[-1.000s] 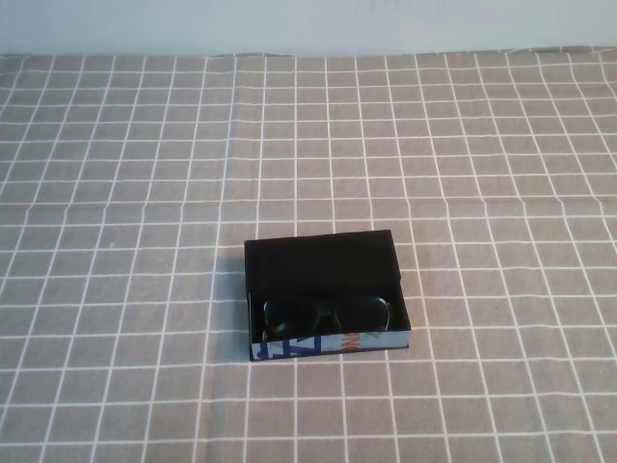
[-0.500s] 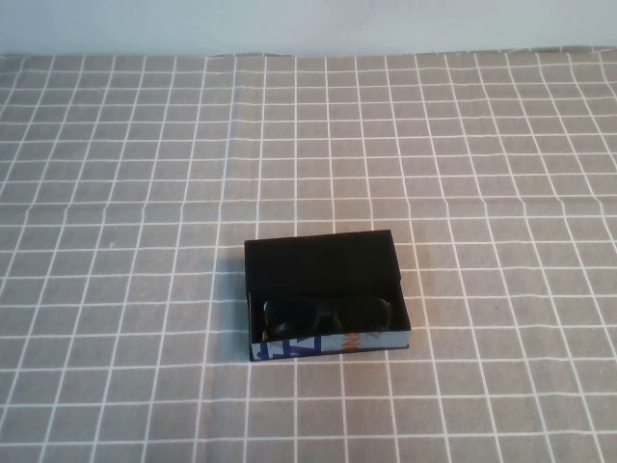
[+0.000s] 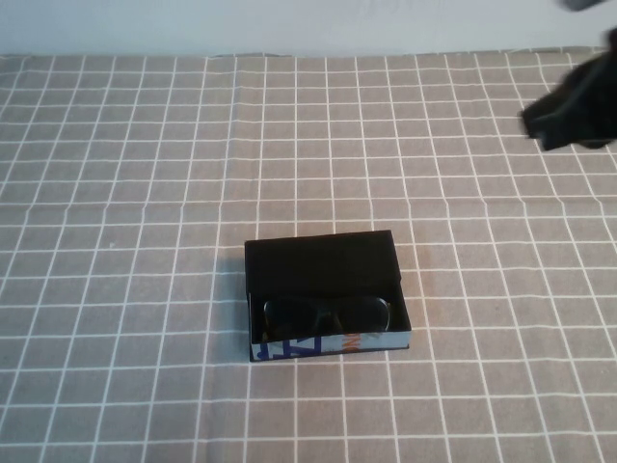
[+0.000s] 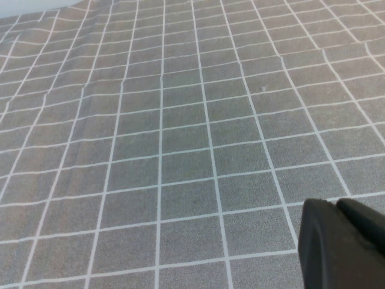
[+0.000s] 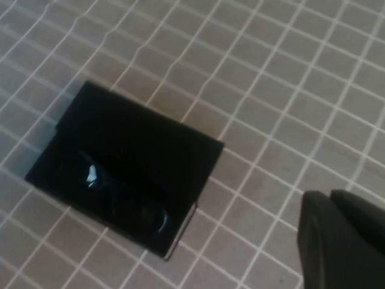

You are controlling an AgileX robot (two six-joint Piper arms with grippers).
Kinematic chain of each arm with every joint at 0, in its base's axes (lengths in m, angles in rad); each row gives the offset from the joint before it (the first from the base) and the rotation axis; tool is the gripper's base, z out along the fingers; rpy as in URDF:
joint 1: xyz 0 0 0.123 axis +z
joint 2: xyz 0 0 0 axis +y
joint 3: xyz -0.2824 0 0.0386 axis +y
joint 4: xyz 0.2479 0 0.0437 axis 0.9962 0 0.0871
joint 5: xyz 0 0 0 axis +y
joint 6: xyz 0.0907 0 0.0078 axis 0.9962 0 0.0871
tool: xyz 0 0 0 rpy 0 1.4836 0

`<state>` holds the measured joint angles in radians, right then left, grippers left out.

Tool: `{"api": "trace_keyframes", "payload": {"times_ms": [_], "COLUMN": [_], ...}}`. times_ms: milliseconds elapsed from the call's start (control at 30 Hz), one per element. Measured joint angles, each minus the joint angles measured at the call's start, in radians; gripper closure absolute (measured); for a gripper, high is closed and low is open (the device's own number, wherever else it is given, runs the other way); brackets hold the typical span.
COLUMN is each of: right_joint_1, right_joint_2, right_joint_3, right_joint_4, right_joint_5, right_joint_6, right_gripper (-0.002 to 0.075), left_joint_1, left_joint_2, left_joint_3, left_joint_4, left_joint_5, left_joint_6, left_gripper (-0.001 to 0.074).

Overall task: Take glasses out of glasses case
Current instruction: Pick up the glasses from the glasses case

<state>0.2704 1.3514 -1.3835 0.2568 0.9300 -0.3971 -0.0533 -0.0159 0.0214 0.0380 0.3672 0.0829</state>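
The glasses case (image 3: 326,294) lay open at the worktop's (image 3: 116,241) centre, holding the glasses (image 3: 326,313). The right end effector (image 3: 571,108) hovered at two o'clock, its opening impossible to tell; the left end effector (image 4: 343,244) was out of the high view.

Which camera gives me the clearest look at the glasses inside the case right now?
The high view: the glasses lie in the open glasses case, frame and lenses visible. The right wrist view shows only dim glints of them; the left wrist view shows only cloth. The right gripper is far right; the left gripper sits elsewhere.
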Motion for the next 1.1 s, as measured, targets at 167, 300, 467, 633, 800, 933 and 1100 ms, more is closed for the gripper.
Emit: {"api": "trace_keyframes", "payload": {"times_ms": [167, 300, 467, 633, 800, 933, 1100], "right_joint_1": [0.105, 0.176, 0.273, 0.356, 0.399, 0.407, 0.407], "right_joint_2": [0.186, 0.318, 0.446, 0.527, 0.595, 0.644, 0.693], "right_joint_3": [-0.176, -0.276, -0.335, -0.341, -0.342, -0.342, -0.342], "right_joint_4": [-0.029, -0.042, -0.098, -0.173, -0.164, -0.158, -0.160], "right_joint_5": [0.163, 0.247, 0.283, 0.287, 0.254, 0.230, 0.190], "right_joint_6": [-0.028, -0.043, -0.080, -0.123, -0.129, -0.131, -0.133], "right_gripper": [0.0746, 0.0746, 0.0741, 0.0652, 0.0463, 0.0417, 0.0409], "left_joint_1": [0.000, 0.000, 0.000, 0.000, 0.000, 0.000, 0.000], "left_joint_2": [0.000, 0.000, 0.000, 0.000, 0.000, 0.000, 0.000], "left_joint_3": [0.000, 0.000, 0.000, 0.000, 0.000, 0.000, 0.000], "left_joint_4": [0.000, 0.000, 0.000, 0.000, 0.000, 0.000, 0.000], "left_joint_5": [0.000, 0.000, 0.000, 0.000, 0.000, 0.000, 0.000], "left_joint_6": [0.000, 0.000, 0.000, 0.000, 0.000, 0.000, 0.000], "left_gripper": [0.0739, 0.0740, 0.0740, 0.0739, 0.0739, 0.0739, 0.0739]}}
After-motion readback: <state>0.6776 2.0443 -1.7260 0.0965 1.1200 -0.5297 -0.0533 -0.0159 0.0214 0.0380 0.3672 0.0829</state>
